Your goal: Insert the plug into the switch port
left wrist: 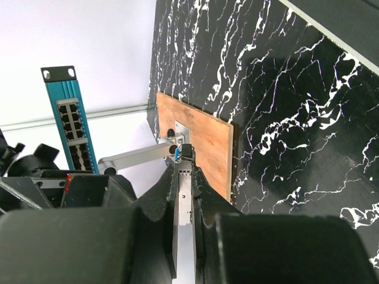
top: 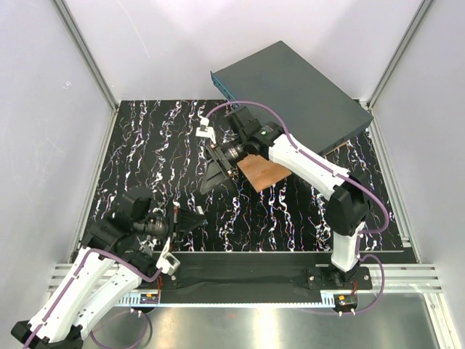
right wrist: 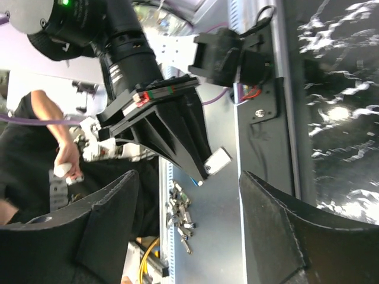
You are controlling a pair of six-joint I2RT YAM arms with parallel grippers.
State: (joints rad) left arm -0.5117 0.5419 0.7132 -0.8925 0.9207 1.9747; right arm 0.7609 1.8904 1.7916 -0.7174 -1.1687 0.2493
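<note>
My left gripper [top: 197, 219] is held well above the near left of the mat and is shut on the plug [left wrist: 185, 195], a slim silver metal module whose tip sticks out past the fingertips [left wrist: 198, 177]. The plug also shows in the right wrist view [right wrist: 218, 161]. The switch is a large flat dark-grey box [top: 290, 94] at the far right. Its teal-blue face [left wrist: 71, 127] carries rows of small square ports [left wrist: 70, 118], far ahead of the plug and apart from it. My right gripper [top: 216, 174] is open and empty at mid-table, facing the left gripper [right wrist: 177, 148].
A copper-brown square plate [top: 261, 172] lies on the black marbled mat [top: 145, 145] under the right arm's wrist; a small metal bracket [left wrist: 177, 135] sits on it. Several loose plugs [right wrist: 180, 216] lie on the metal shelf beyond the table's near edge. White walls enclose the table.
</note>
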